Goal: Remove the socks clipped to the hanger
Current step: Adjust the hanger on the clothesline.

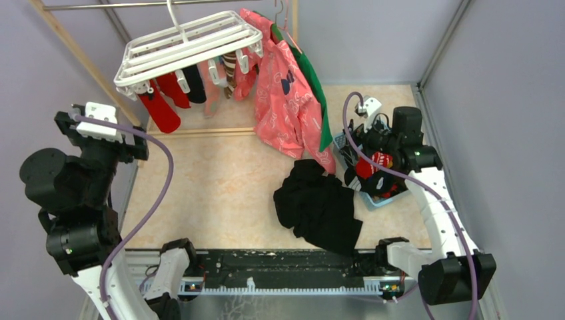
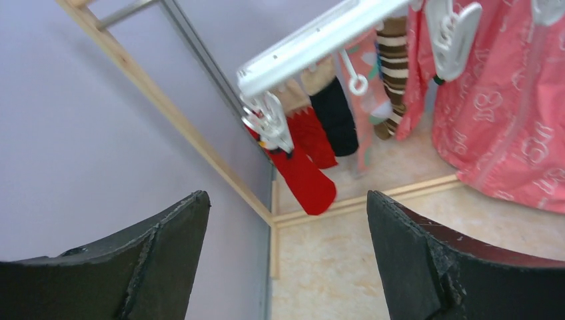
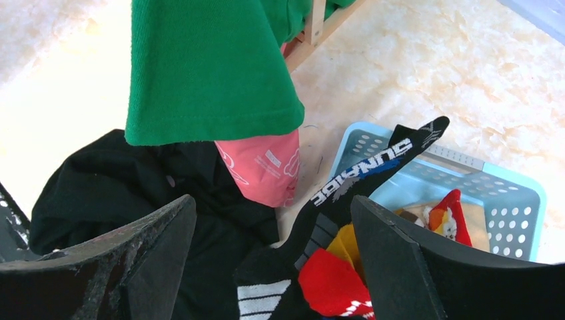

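Hanging at eleven o'clock in the top view, the white plastic rectangular hanger (image 1: pixel 190 43) hides the cuffs of its clipped red, black, pink and striped socks (image 1: pixel 163 110) — the left gripper (image 2: pixel 286 200) gapes empty towards them, the right gripper (image 3: pixel 273 203) spreads empty over a pale-blue plastic basket (image 3: pixel 526 200) that its arm largely masks from above.

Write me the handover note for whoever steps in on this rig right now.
Left tool: open, empty, raised and aimed toward the hanger, not touching it.
Right tool: open, gripping nothing, above the blue basket on the right side.
On the hanger: several socks hang clipped under it, red, black, pink and striped among them.
Done: a few socks lie in the basket, with a black lettered sock draped over its rim.
Left: unclip every sock that hangs from the hanger.
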Controlling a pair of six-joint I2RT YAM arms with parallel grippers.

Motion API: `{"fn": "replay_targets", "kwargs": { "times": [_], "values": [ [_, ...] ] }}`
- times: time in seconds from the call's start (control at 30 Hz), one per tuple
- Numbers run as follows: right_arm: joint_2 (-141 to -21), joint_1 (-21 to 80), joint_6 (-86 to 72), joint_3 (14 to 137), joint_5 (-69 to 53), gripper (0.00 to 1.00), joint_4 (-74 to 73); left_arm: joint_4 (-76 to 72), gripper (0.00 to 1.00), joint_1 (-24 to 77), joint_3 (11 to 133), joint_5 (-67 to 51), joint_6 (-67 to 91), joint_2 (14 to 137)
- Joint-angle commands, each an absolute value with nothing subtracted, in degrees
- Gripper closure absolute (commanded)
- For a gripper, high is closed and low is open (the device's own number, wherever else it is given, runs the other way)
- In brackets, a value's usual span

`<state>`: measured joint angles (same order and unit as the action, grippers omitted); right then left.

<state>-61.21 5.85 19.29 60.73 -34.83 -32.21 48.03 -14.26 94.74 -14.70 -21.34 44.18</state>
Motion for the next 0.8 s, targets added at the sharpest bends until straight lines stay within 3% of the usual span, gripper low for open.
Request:
{"fn": "replay_targets", "kwargs": {
  "times": [0.0,0.4,0.77],
  "values": [
    [-60.3,5.8,19.1,60.5,-36.0,0.14,-28.8,43.3,0.09,-14.6,98.4,-12.9,-24.7,48.9],
    [-61.0,5.8,19.3,59.5,-35.4,0.14,-28.4,35.5,0.24,-14.5,104.8,-26.3,-26.7,58.8],
    [-62.4,5.8,19.8,59.4,-35.1,0.13,-28.7,34.0,0.55,-14.6,103.5,-40.7,-22.4,60.7]
  ]
}}
